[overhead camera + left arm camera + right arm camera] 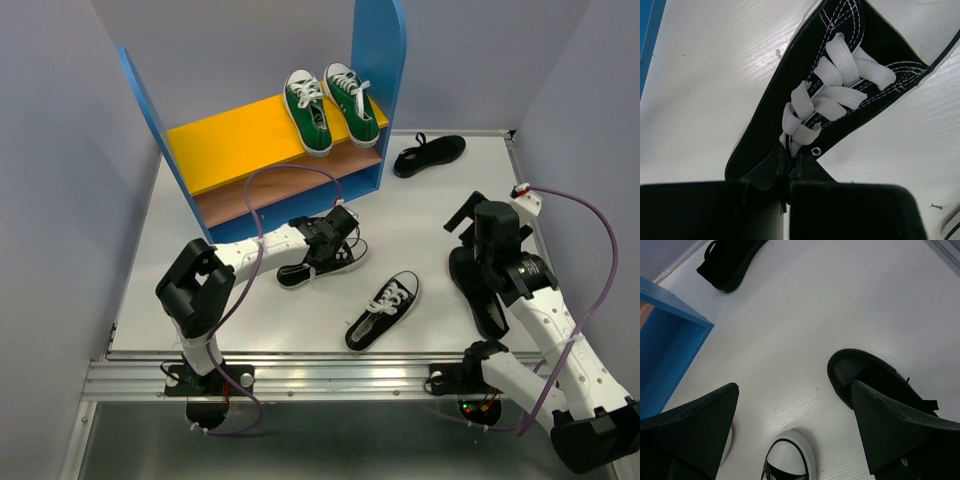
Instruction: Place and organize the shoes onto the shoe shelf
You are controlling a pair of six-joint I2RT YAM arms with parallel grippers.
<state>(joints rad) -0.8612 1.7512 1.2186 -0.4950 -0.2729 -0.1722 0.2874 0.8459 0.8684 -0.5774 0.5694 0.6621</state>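
Top external view, contents:
- Shoe shelf [385, 60], far left of the surface [430, 220]; two green sneakers [330, 108] side by side at the right end of its yellow upper board.
- Left gripper [787, 167]: pinched shut on the collar of a black sneaker [840, 75], just below the laces (in front of the shelf's lower board).
- Second black sneaker [383, 311]: on the surface between the arms, untouched.
- Right gripper [794, 387]: fingers spread wide, holding nothing; an all-black shoe [867, 375] lies just beside its right finger.
- Other all-black shoe [430, 155]: near the shelf's right panel.
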